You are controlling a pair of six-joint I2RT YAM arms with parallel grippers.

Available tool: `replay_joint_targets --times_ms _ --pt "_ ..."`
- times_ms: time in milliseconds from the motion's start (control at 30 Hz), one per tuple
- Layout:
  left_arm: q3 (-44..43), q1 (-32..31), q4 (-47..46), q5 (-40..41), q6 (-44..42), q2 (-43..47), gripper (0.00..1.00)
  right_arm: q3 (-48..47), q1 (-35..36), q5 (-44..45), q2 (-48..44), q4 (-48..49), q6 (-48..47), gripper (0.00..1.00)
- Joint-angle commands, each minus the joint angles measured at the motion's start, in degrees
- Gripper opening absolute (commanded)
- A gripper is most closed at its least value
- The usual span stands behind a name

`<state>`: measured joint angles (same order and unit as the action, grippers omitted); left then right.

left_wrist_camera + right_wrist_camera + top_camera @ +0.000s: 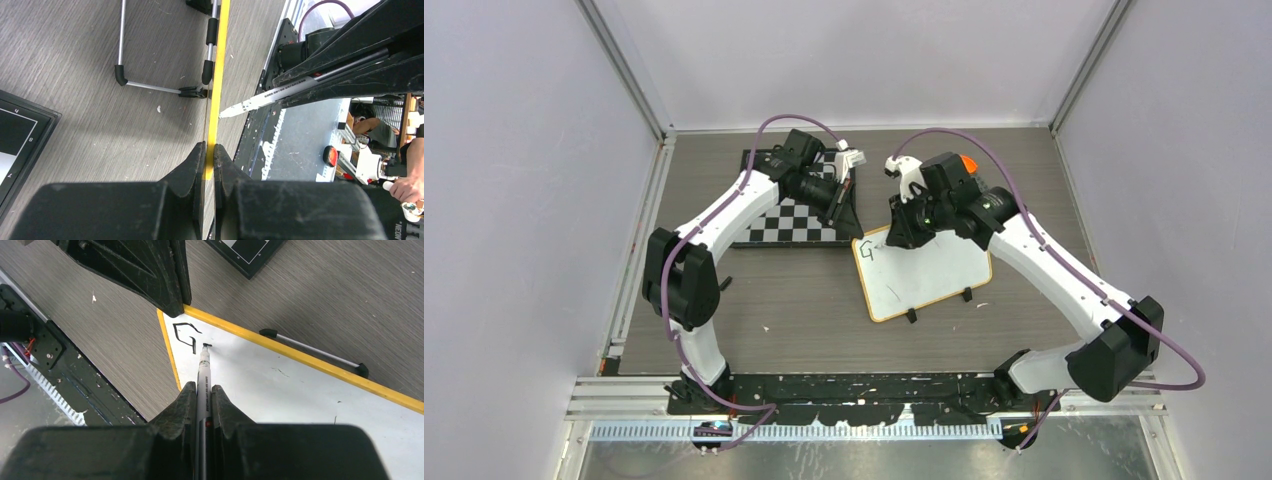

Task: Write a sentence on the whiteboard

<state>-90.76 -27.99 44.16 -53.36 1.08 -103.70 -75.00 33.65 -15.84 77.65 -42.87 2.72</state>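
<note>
The whiteboard [934, 275], white with a yellow rim, lies at the table's middle with a black "G" [869, 252] at its far left corner. My left gripper [852, 222] is shut on that corner's rim. The left wrist view shows the rim [220, 60] edge-on between the closed gripper [210, 152]. My right gripper [902, 238] is shut on a white marker [204, 372]. The marker's tip touches the whiteboard [280, 385] just right of the "G" [186, 335], beside a short fresh stroke. The marker also shows in the left wrist view [265, 97].
A black-and-white chessboard [796, 222] lies left of the whiteboard, under my left arm; its corner shows in the right wrist view [247, 252]. The whiteboard's metal legs with black feet [150, 87] stick out along its edges. Walls enclose the table on three sides.
</note>
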Motion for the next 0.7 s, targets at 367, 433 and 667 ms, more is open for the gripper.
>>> replay_joint_targets --times_ms 367,433,667 --pt "0.6 -0.9 0.2 -0.5 0.1 1.3 0.00 2.3 0.1 3.1 -2.2 1.5 -1.9 0.00" --pt "0.5 -0.9 0.2 -0.6 0.1 1.2 0.00 2.2 0.1 4.8 -2.6 1.3 -2.1 0.00" --pt "0.5 -1.0 0.2 -0.6 0.2 1.2 0.00 -0.3 -0.3 6.9 -2.5 1.0 -2.0 0.00"
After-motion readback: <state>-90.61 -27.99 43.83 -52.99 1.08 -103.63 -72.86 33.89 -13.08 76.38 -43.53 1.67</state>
